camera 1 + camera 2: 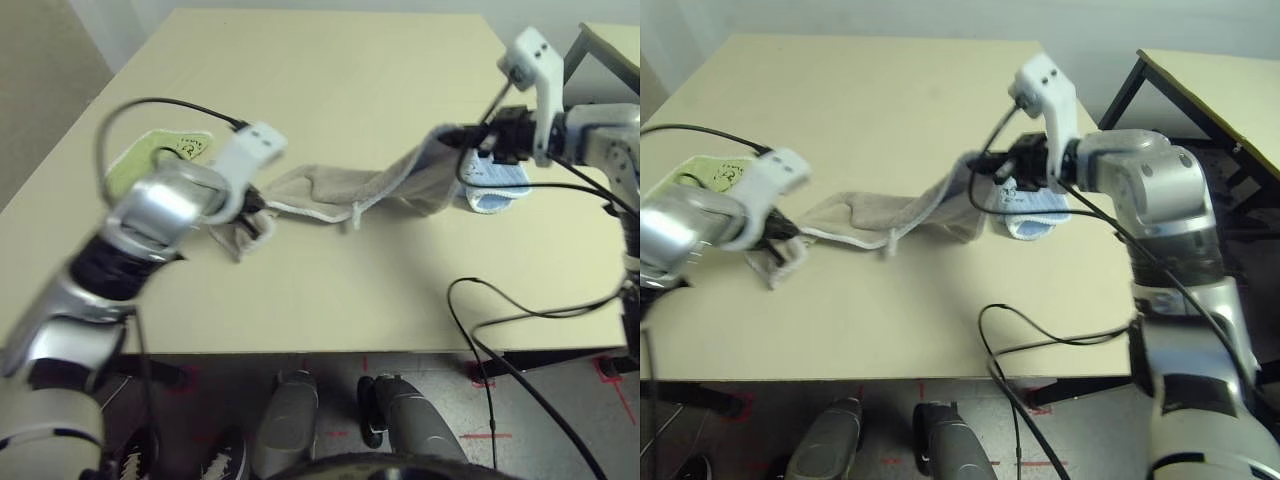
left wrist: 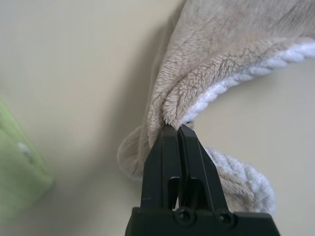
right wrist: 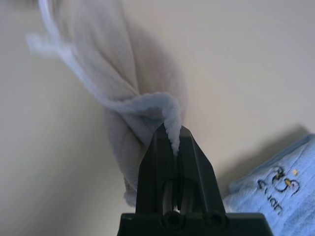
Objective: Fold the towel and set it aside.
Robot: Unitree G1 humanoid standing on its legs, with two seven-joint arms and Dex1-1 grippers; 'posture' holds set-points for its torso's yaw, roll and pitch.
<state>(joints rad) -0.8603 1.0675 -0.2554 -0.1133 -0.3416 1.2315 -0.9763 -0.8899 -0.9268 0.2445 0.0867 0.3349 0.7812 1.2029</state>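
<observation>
Towel stretched between both arms above table.

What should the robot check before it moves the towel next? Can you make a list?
1. Left gripper pinching the towel: ok.
2. Right gripper pinching the other end: ok.
3. Towel lifted and stretched between both: ok, though it sags and looks twisted.
4. Towel spread flat for folding: not ok.
5. Green towel clear of the left arm: cannot tell.
6. Blue towel clear of the right gripper: ok, it lies well beneath.
</observation>
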